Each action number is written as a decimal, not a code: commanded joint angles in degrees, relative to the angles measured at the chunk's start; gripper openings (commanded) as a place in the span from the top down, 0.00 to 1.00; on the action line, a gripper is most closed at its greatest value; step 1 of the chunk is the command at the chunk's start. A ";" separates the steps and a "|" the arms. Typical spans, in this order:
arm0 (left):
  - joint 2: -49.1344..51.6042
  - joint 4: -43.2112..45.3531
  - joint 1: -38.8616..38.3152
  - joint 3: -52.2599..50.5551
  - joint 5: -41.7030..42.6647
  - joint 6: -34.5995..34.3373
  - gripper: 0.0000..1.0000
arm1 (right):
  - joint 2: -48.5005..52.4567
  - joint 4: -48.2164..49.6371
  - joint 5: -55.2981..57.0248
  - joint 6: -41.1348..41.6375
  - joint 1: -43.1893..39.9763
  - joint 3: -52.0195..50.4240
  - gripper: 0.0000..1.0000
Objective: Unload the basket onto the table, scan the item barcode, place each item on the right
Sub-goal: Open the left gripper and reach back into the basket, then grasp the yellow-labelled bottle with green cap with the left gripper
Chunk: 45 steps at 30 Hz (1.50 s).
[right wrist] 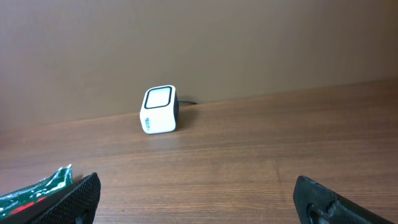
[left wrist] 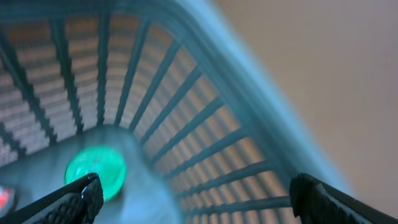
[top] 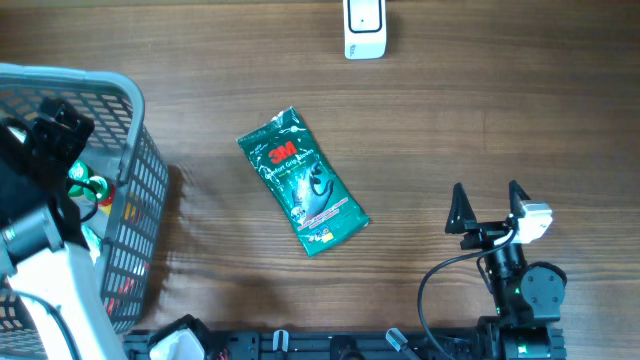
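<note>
Shop-checkout setup: barcode scanner [top: 364, 28], shopping basket [top: 150, 190] on wooden table [top: 480, 120].

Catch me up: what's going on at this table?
Nothing is held yet. The left tool hangs open over the basket. The right tool sits open at the front right of the table, facing the scanner. The packet lies flat in the middle, untouched, so the scan is not yet done.
</note>
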 commanded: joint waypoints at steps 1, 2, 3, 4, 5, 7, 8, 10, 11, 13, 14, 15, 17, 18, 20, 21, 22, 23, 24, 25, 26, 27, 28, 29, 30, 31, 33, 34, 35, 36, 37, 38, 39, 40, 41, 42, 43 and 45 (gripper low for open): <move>5.18 -5.46 1.16 4.37 3.63 -0.46 0.00 | 0.02 0.17 0.96 0.61 -0.39 -0.04 0.00; 6.38 -7.85 1.16 5.14 3.61 0.68 0.00 | 0.02 0.17 0.96 0.61 -0.39 -0.04 0.00; 7.23 -10.01 1.16 5.44 3.63 0.85 0.00 | 0.02 0.17 0.96 0.61 -0.39 -0.04 0.00; 7.52 -11.56 1.16 5.44 3.61 0.85 0.00 | 0.02 0.17 0.96 0.59 -0.39 -0.04 0.00; 7.85 -14.36 1.16 5.44 2.47 1.22 0.00 | 0.02 0.17 0.96 0.59 -0.39 -0.04 0.00; 7.89 -16.59 1.16 5.44 0.44 1.25 0.00 | 0.02 0.17 0.96 0.59 -0.39 -0.04 0.00; 7.87 -17.64 1.16 5.44 -0.48 1.27 0.00 | 0.02 0.17 0.96 0.59 -0.39 -0.04 0.00; 7.87 -19.96 1.16 5.44 -0.90 1.25 0.00 | 0.02 0.17 0.96 0.59 -0.39 -0.04 0.00; 7.87 -21.09 1.16 5.44 -0.85 1.22 0.00 | 0.02 0.17 0.96 0.61 -0.39 -0.04 0.00; 7.89 -22.67 1.16 5.42 -0.87 1.22 0.00 | 0.02 0.17 0.96 0.61 -0.39 -0.04 0.00; 7.89 -22.86 1.16 5.42 -0.87 1.22 0.00 | 0.02 0.17 0.96 0.59 -0.39 -0.04 0.00; 7.89 -23.23 1.16 5.38 -0.90 1.22 0.00 | 0.02 0.17 0.94 0.59 -0.39 -0.04 0.00; 7.96 -23.04 1.16 5.29 -0.92 1.22 0.00 | 0.02 0.17 0.96 0.57 -0.39 -0.04 0.01; 8.17 -22.91 1.16 5.29 -0.90 1.22 0.00 | 0.02 0.17 0.96 0.59 -0.39 -0.04 0.00; 9.09 -22.91 1.16 5.25 -0.85 1.25 0.00 | 0.02 0.17 0.96 0.59 -0.39 -0.04 0.00; 9.60 -23.10 1.16 5.18 -0.87 1.25 0.00 | 0.02 0.17 0.96 0.59 -0.39 -0.04 0.00; 10.05 -23.12 1.16 4.98 -0.90 1.27 0.00 | 0.02 0.17 0.96 0.59 -0.39 -0.04 0.00; 10.82 -23.54 1.16 4.92 -0.87 1.22 0.00 | 0.02 0.17 0.96 0.61 -0.39 -0.04 0.00; 11.80 -24.00 1.16 4.92 -0.79 0.96 0.00 | 0.02 0.17 0.94 0.63 -0.39 -0.04 0.00; 13.09 -24.61 1.16 4.92 -0.85 -0.02 0.00 | 0.02 0.17 0.96 0.59 -0.39 -0.04 0.00; 14.45 -24.98 1.16 4.94 -0.66 -0.37 0.00 | 0.02 0.17 0.96 0.61 -0.39 -0.04 0.00; 15.52 -25.18 1.16 4.94 -0.46 -0.74 0.00 | 0.02 0.17 0.96 0.61 -0.39 -0.04 0.00; 16.70 -25.53 1.16 4.94 -0.44 -1.44 0.00 | 0.02 0.17 0.96 0.61 -0.39 -0.04 0.00; 17.62 -25.99 1.16 4.94 0.11 -1.64 0.01 | 0.02 0.17 0.96 0.61 -0.39 -0.04 0.00; 18.18 -26.29 1.16 4.94 0.85 -1.64 0.06 | 0.02 0.17 0.96 0.59 -0.39 -0.04 0.00; 18.34 -26.49 1.16 4.94 1.33 -1.62 0.12 | 0.02 0.17 0.96 0.59 -0.39 -0.04 0.00; 18.25 -26.97 1.16 5.11 1.31 -1.64 0.30 | 0.02 0.17 0.96 0.61 -0.39 -0.04 0.00; 18.18 -27.47 1.16 5.51 1.29 -1.62 0.39 | 0.02 0.17 0.96 0.61 -0.39 -0.04 0.00; 18.16 -28.15 1.18 6.19 1.29 -1.62 0.51 | 0.02 0.17 0.96 0.61 -0.39 -0.04 0.00; 18.16 -29.05 1.22 7.10 1.29 -1.62 0.57 | 0.02 0.17 0.96 0.61 -0.39 -0.04 0.00; 18.16 -30.42 1.20 8.63 1.29 -1.62 0.63 | 0.02 0.17 0.96 0.61 -0.39 -0.04 0.00; 18.16 -31.98 1.20 10.56 1.29 -1.60 0.67 | 0.02 0.17 0.96 0.59 -0.39 -0.04 0.00; 18.16 -33.88 1.20 13.03 1.29 -1.60 0.67 | 0.02 0.17 0.96 0.59 -0.39 -0.04 0.00; 18.16 -35.78 1.20 15.67 1.29 -1.60 0.67 | 0.02 0.17 0.96 0.59 -0.39 -0.04 0.00; 18.16 -37.31 1.20 17.86 1.29 -1.60 0.67 | 0.02 0.17 0.96 0.61 -0.39 -0.04 0.00; 18.16 -39.39 1.20 20.94 1.31 -1.60 0.67 | 0.02 0.17 0.94 0.61 -0.39 -0.04 0.00; 18.16 -40.98 1.20 23.32 1.31 -1.60 0.67 | 0.02 0.17 0.96 0.59 -0.39 -0.04 0.00; 18.14 -44.63 1.20 29.14 1.31 -1.60 0.67 | 0.02 0.17 0.96 0.61 -0.39 -0.04 0.00</move>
